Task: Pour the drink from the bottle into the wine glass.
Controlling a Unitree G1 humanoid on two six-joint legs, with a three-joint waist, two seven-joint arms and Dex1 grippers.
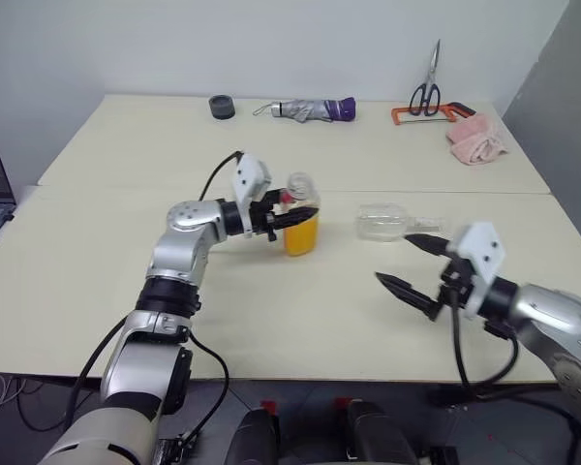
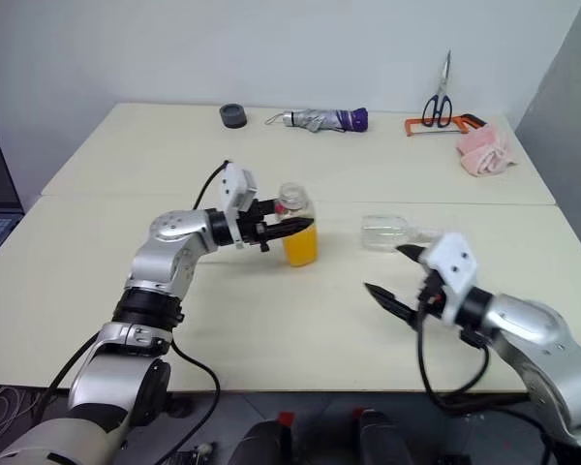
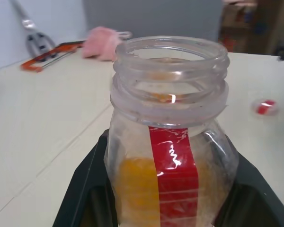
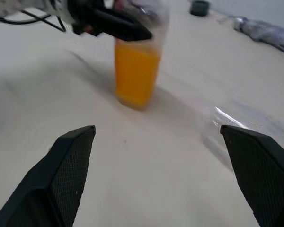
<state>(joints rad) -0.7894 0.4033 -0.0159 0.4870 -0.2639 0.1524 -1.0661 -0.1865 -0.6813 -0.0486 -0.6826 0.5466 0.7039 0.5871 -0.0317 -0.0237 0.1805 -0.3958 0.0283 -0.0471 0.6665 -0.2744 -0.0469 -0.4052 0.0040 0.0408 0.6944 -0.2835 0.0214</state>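
Beige desk (image 1: 126, 252): left pincer (image 1: 289, 215) clamped the uncapped bottle (image 1: 301, 221); right pincer (image 1: 409, 262) gaped beside the toppled wine glass (image 1: 392, 223), which needed righting first.

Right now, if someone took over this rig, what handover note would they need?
Left gripper: shut on the bottle, upright above the table, neck open, no cap on.
Right gripper: open, empty, in the air near the wine glass.
Wine glass: lying on its side on the table, right of the bottle, no drink in it.
Drink: all in the bottle's lower part.
Done: bottle gripped and uncapped; a small red-and-white cap lies on the table.
Left: stand the glass upright, then pour.
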